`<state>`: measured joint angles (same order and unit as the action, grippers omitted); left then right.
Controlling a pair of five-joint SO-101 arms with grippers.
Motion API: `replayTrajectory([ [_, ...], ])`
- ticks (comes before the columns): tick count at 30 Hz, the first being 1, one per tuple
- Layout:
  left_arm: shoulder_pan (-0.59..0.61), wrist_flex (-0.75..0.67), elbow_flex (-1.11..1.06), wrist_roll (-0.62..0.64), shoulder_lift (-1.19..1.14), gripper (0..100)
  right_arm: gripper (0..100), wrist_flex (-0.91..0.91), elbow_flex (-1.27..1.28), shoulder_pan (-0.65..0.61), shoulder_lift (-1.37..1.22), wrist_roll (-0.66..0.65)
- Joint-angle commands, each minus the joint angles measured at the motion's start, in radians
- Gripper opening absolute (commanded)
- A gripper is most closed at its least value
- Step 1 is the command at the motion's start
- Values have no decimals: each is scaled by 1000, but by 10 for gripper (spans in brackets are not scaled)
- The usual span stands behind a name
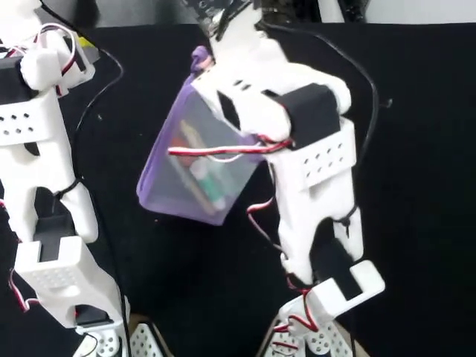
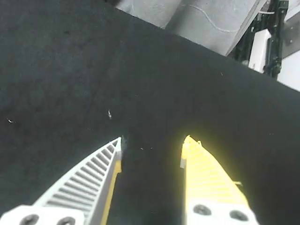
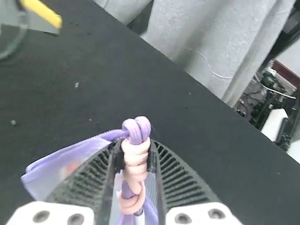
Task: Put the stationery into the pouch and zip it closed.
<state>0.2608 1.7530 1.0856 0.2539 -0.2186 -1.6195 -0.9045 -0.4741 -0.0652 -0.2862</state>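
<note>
right gripper [image 3: 133, 146] clenched on zip cord [image 3: 136, 127] of pouch [image 1: 167, 186], which is held up over tabletop [image 1: 416, 111] with stationery [image 1: 202, 169] inside; left gripper [image 2: 153, 139] released, empty, best used to pin the pouch body so the pull closes the zip fully.

A translucent purple pouch [image 1: 195, 175] is seen mid-frame against the black desk [image 1: 416, 111]. The left hand [image 2: 153, 139] is ribbed in white and yellow. The pull cord [image 3: 135, 140] is coloured purple and pink.

Stationery [image 1: 204, 177] in pouch [image 1: 158, 187], above table [image 1: 416, 111]
</note>
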Motion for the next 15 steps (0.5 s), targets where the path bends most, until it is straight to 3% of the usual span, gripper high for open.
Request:
replayTrajectory([
  [1,41,6,12,-20,21,209,12,-37,-71,-61,13,-9],
  [15,120,8,-1,-97,21,209,11,-146,-137,-100,13,-6],
])
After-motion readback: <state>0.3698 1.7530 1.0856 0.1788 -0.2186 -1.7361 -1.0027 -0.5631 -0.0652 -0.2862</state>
